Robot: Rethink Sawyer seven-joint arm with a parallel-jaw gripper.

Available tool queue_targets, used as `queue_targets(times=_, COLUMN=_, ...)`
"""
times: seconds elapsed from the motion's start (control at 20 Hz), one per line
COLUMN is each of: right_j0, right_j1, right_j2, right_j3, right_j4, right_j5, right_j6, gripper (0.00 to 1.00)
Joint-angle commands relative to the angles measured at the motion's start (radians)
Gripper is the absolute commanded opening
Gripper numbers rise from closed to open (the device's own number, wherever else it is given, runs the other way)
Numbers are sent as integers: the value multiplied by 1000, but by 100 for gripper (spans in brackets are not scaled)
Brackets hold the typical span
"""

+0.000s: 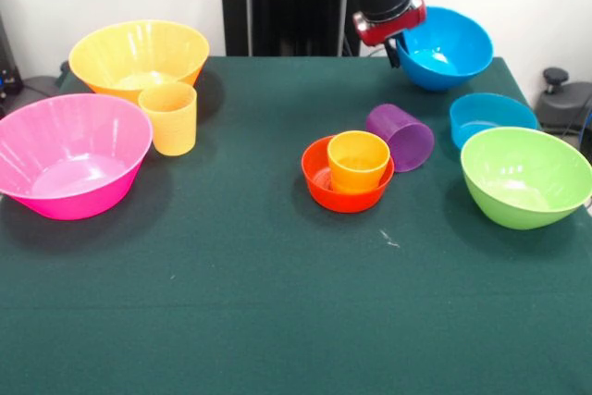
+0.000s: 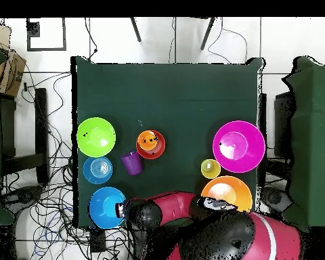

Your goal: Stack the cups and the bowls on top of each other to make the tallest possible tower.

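The robot's hand (image 1: 396, 46) hangs at the far side of the green surface (image 1: 231, 302), right by the rim of the medium blue bowl (image 1: 444, 48). Only a dark tip shows under the red and black wrist, so I cannot tell if the hand is spread or pressed together. It looks like it is at the bowl's edge, but I cannot tell if it is touching it. From above, the arm reaches over to this same bowl (image 2: 107, 206).

No words or labels can be read on any of the things.

The tower (image 1: 350, 171) sits near the middle of the surface. It is the small red-orange bowl (image 1: 319, 182) with the orange cup (image 1: 358, 160) standing upright inside it. The purple cup (image 1: 402, 136) lies on its side just beside the tower, with its open mouth facing the camera in the front view.

In the front view, the small blue bowl (image 1: 492, 117) and the lime green bowl (image 1: 525, 176) are on the right. The green one sits in front of the blue one, very close to it.

On the left, the big pink bowl (image 1: 69, 154) is nearest the camera and the big yellow bowl (image 1: 139, 55) is behind it. The yellow-orange cup (image 1: 169, 117) stands upright just in front of the yellow bowl.

That makes 3 cups and 6 bowls in view.
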Motion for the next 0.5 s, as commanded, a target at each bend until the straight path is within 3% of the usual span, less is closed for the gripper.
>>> queue_targets(times=0.05, right_j0=-24, right_j1=-32, right_j2=99, right_j3=-11, right_j4=82, right_j5=165, right_j6=52, gripper=0)
queue_targets(times=0.5, right_j0=-67, right_j1=-3, right_j2=136, right_j3=-38, right_j4=101, right_j5=228, right_j6=26, gripper=0)
